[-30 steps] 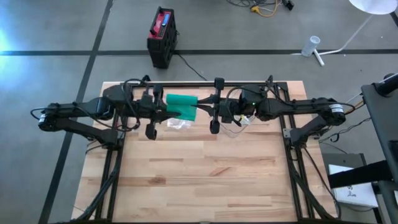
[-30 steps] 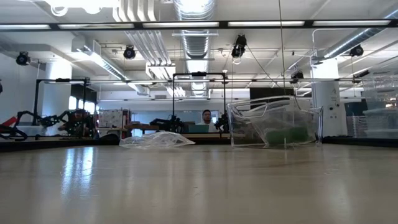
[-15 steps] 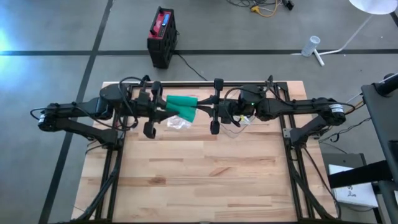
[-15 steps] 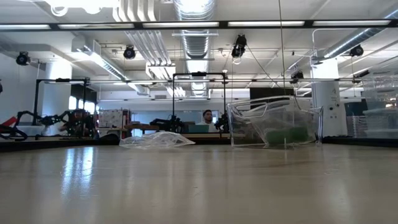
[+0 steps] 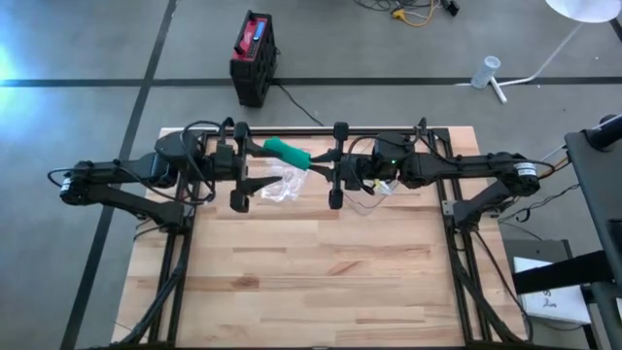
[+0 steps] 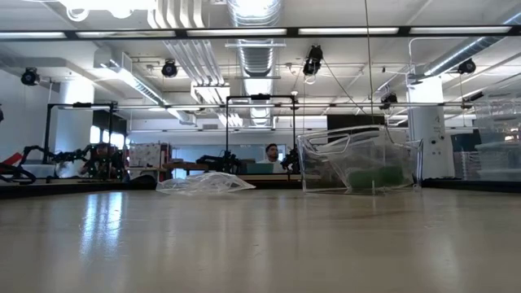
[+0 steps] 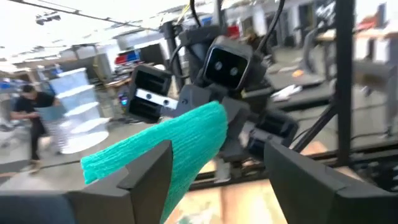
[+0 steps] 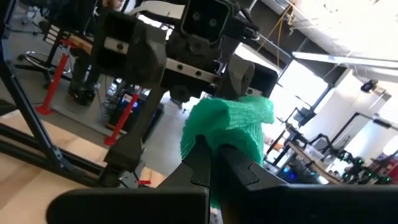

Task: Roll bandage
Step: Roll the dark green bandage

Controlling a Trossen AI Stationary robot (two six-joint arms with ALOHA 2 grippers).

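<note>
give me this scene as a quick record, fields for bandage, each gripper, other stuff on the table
bandage: green bandage, held in the air between both arms at the table's far edge
right gripper: right gripper, shut on the bandage's end
left gripper: left gripper, open, fingers either side of the bandage
other: clear plastic wrapper lying on the wooden table, below the bandage

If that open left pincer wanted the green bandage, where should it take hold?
Probably the free end of the green bandage. The right pincer clamps the other end, and the roll pokes toward the open left pincer, so come straight along it.
</note>
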